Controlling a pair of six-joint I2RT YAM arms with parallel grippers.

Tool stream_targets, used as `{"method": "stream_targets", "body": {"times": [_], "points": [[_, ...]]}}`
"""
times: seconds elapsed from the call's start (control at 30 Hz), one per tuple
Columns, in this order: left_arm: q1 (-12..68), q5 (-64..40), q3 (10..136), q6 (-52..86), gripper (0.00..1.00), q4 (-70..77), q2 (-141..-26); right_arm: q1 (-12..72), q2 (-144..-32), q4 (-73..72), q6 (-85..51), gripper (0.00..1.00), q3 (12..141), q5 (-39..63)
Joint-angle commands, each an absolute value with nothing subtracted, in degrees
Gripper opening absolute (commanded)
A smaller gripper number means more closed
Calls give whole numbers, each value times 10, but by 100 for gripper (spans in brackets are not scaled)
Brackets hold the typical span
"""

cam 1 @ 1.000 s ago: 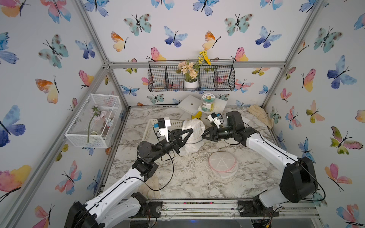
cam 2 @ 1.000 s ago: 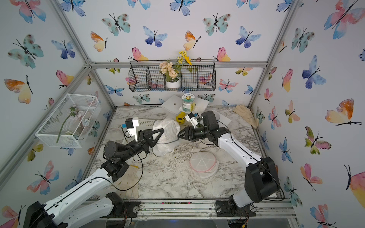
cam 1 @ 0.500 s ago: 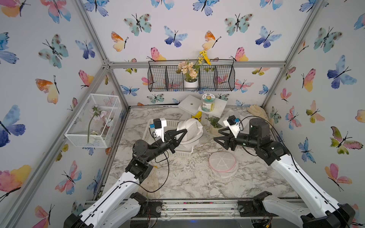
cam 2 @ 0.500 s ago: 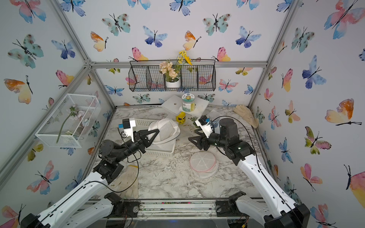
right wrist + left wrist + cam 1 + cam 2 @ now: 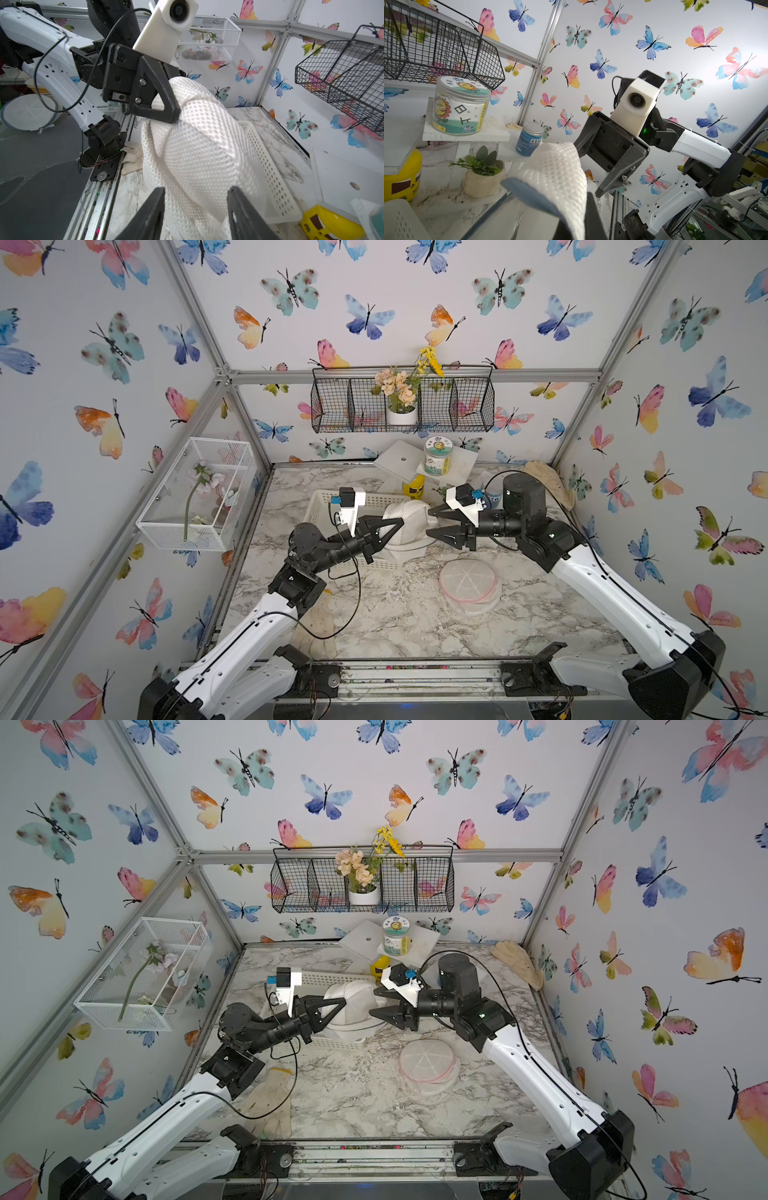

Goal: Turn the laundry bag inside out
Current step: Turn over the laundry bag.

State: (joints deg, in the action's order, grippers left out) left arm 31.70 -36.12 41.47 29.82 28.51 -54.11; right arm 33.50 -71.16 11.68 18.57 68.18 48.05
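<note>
The white mesh laundry bag (image 5: 411, 520) (image 5: 359, 1000) hangs bunched above a white perforated basket (image 5: 322, 506), in both top views. My left gripper (image 5: 400, 522) (image 5: 344, 1003) is shut on the bag's left side; in the left wrist view the mesh (image 5: 556, 166) drapes over its fingers (image 5: 591, 218). My right gripper (image 5: 429, 522) (image 5: 373, 1002) stands open at the bag's right edge. In the right wrist view the bag (image 5: 203, 149) bulges between its spread fingers (image 5: 153, 207), and the left gripper (image 5: 166, 104) pinches the fabric at the far side.
A flat round mesh bag with a pink rim (image 5: 469, 583) lies on the marble table front right. A yellow container (image 5: 413, 487), a jar (image 5: 437, 456) and small stands crowd the back. Gloves lie at the back right (image 5: 548, 481) and front left (image 5: 316, 626).
The right gripper rose and drew back right, then returned to the bag's right edge with its jaws a little narrower. The left gripper sank slightly, still holding the bag.
</note>
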Motion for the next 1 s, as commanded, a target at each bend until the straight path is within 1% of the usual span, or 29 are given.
{"method": "stream_targets", "body": {"times": [0.0, 0.17, 0.43, 0.77, 0.97], "points": [[316, -394, 430, 284, 0, 282, -541, 340, -723, 89, 209, 52, 697, 482], [316, -414, 434, 278, 0, 277, -548, 342, -744, 82, 224, 53, 713, 452], [316, -430, 444, 258, 0, 250, -554, 342, -735, 74, 235, 60, 706, 416], [316, -516, 468, 238, 0, 237, -574, 358, -735, 121, 266, 64, 707, 405], [307, -485, 486, 210, 0, 194, -578, 358, -692, 132, 259, 65, 674, 405]]}}
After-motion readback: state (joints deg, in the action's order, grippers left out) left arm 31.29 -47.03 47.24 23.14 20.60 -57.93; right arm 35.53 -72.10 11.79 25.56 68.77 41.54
